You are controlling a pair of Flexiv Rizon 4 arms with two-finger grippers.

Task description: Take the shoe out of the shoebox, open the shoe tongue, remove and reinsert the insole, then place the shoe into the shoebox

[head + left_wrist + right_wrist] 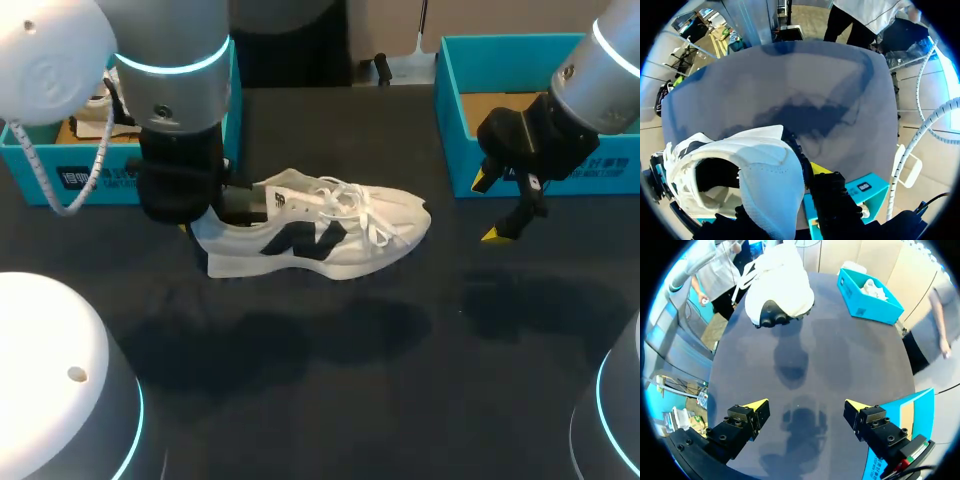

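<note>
You have one white shoe (320,235) held sole down in the air above the table (350,380), toe toward 3 o'clock. Your left gripper (228,208) clamps its heel at 9 o'clock. Your right gripper (805,406) hangs spread and empty at 3 o'clock. Two teal shoeboxes sit behind, at 10 o'clock (90,180) and 2 o'clock (450,100).

**White shoe, teal boxes, black desk**

On my screens the shoe (330,245) is white with white laces (350,200) and a slanted black mark on its side. The desk (330,400) is black. The left box (60,178) and the right box (560,178), at the far corners, are teal; the right one shows brown inside. My right gripper (490,208) is black with yellow tips. My left arm (170,60) and right arm (610,70) are grey, each with a glowing cyan ring.
</note>
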